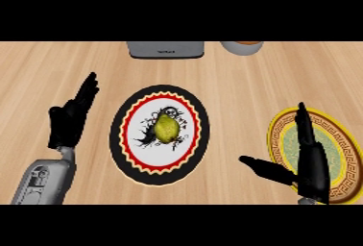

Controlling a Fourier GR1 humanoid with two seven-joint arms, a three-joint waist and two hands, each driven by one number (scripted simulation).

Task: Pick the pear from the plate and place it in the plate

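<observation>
The pear (166, 128) lies at the centre of the black-rimmed plate (122, 126) in the middle of the counter (234, 81). A second, gold-rimmed plate (342, 139) sits well apart at the right.

The right robot hand (306, 158) hangs over the gold-rimmed plate, fingers straight, thumb spread toward the pear, holding nothing. The left robot hand (71, 117) rests at the left of the black-rimmed plate, fingers up and open, also holding nothing.

Judged status: the scene fits two stages, either the pear awaiting pickup from the black-rimmed plate, or the pear already set down there. The pictures do not settle which plate is the source. A grey appliance (166, 49) and a bowl (242, 47) stand at the far edge.
</observation>
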